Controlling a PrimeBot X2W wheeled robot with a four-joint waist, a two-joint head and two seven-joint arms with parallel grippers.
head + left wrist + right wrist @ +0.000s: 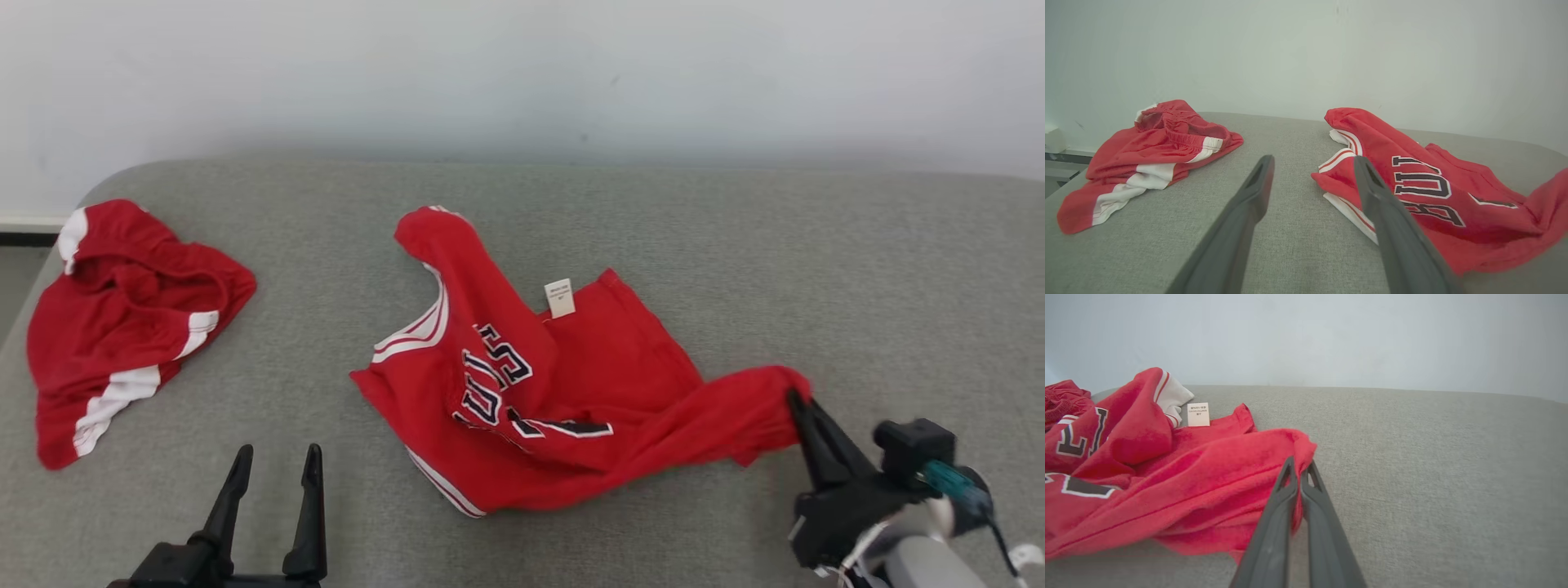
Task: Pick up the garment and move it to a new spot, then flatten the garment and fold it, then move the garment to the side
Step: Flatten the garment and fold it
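On the grey worktop (pixel 735 245) the red jersey (pixel 522 384) lies crumpled, looks soft and light, and the right hand (pixel 796 404) pinches its corner, a good place to hold, while the left hand (pixel 277 457) is spread.

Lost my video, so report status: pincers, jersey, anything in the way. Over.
Right pincer shut on a corner of the jersey. Left pincer open, clear of cloth. Jersey crumpled on the grey pad. Red shorts apart at left, not obstructing.
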